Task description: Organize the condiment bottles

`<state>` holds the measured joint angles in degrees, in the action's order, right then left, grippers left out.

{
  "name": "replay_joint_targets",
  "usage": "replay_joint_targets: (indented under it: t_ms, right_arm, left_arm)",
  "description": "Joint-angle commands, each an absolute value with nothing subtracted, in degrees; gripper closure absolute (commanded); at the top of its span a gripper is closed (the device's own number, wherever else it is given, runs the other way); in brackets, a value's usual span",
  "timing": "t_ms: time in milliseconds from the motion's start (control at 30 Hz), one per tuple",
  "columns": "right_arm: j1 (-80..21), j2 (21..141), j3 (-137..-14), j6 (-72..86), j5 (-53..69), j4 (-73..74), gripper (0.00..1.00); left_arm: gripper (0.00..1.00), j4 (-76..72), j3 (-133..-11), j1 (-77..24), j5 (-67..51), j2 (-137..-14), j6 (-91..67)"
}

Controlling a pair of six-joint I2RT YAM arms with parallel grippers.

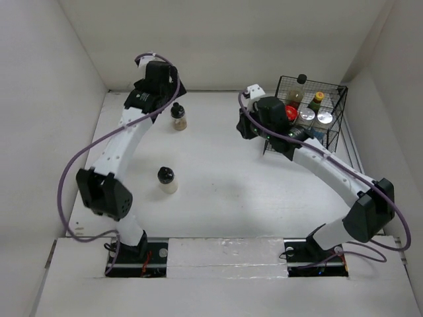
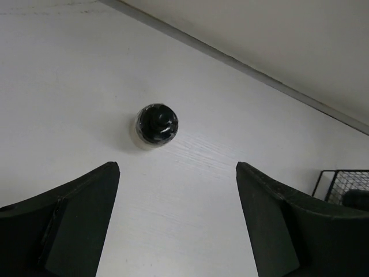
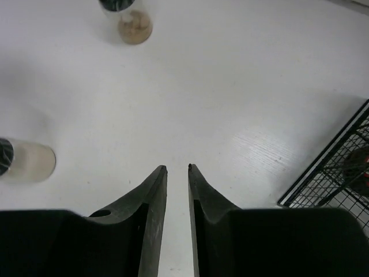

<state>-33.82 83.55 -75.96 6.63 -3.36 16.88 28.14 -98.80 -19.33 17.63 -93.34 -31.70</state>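
Two loose jars stand well apart on the worktop (image 1: 225, 165). The brown-filled jar (image 1: 178, 117) is toward the far edge, and the pale jar (image 1: 167, 179) is nearer the arm bases. Between them and the wire basket (image 1: 338, 122) at the far right sits the right arm's wrist, just beside the basket's left wall.

Upright inside the basket are a dark sauce bottle (image 1: 301, 82), a yellow-capped bottle (image 1: 318, 99), a red-lidded jar (image 1: 291, 111) half hidden by that wrist, and two silver-capped shakers (image 1: 307, 114) (image 1: 324, 117) side by side.

The left fingers (image 2: 86, 202) hang spread wide and empty, with a black cap ahead of them. It is probably the brown-filled jar, though the top-down view is poor. The right fingers (image 3: 147, 202) are pinched almost together over bare worktop, gripping nothing.
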Motion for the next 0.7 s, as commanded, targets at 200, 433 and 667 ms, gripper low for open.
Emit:
replay_joint_targets:
  t_ms: [200,433,667]
  right_arm:
    - [-37.69,81.56,-75.5,6.42,2.73,16.42,0.57]
    - [-36.92,78.49,-73.22,5.1,-0.09,17.75,0.55]
    - [-35.68,76.82,-71.89,5.1,-0.09,18.89,0.55]
  left_arm:
    - [0.42,30.23,-111.0,-19.25,22.5,-110.29,-27.16]
    - [0.46,30.33,-114.96,-17.84,23.55,-116.54,-26.99]
    - [0.47,31.9,-121.63,-17.31,23.03,-123.31,-25.14]
